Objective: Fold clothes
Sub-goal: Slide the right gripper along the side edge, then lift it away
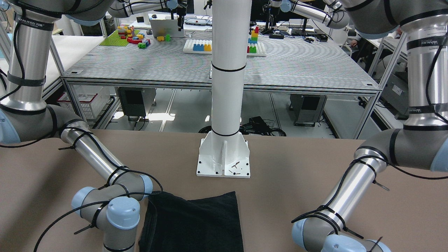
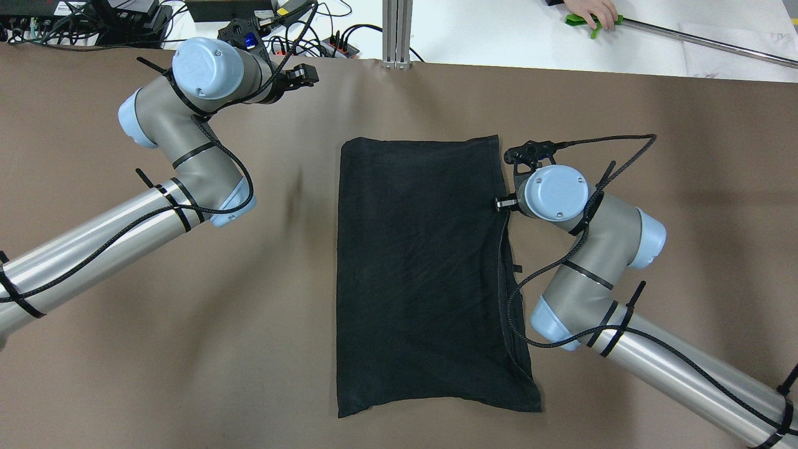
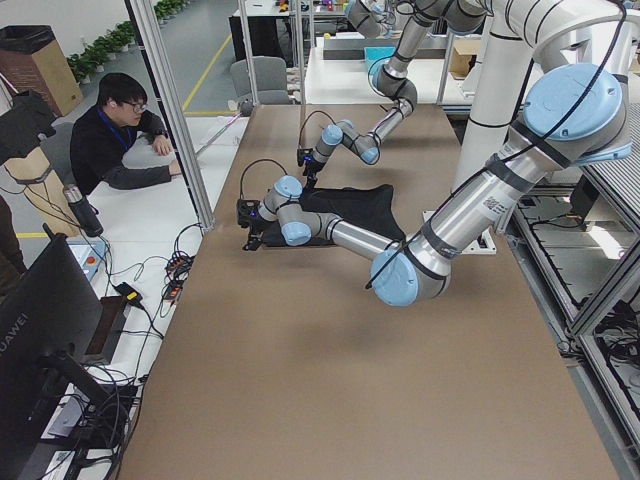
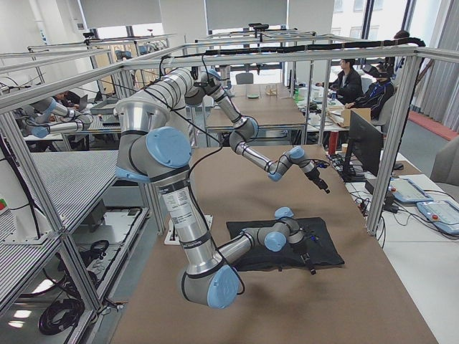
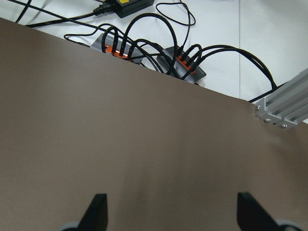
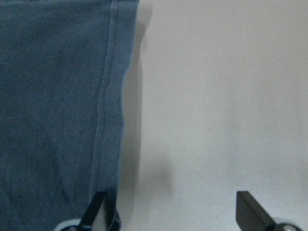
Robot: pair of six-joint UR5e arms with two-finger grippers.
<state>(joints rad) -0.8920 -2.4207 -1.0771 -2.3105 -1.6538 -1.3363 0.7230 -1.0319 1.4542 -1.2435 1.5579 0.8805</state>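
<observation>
The clothes (image 2: 424, 268) are one black garment lying flat as a tall rectangle in the middle of the brown table (image 2: 187, 343); its right side shows a doubled layer. My right gripper (image 6: 173, 216) hovers open low over the garment's right hem (image 6: 108, 106), one fingertip (image 6: 98, 211) over the cloth edge and the other over bare table. From overhead, the right wrist (image 2: 555, 193) sits just beside that hem. My left gripper (image 5: 173, 214) is open and holds nothing, well away from the garment near the table's far edge (image 2: 305, 73).
Power strips with black cables (image 5: 183, 65) lie just past the table's far edge, beside an aluminium post (image 2: 397, 31). A white column base (image 1: 224, 157) is bolted to the table behind the garment. A person's hand holds a green tool (image 2: 592, 15) beyond the edge.
</observation>
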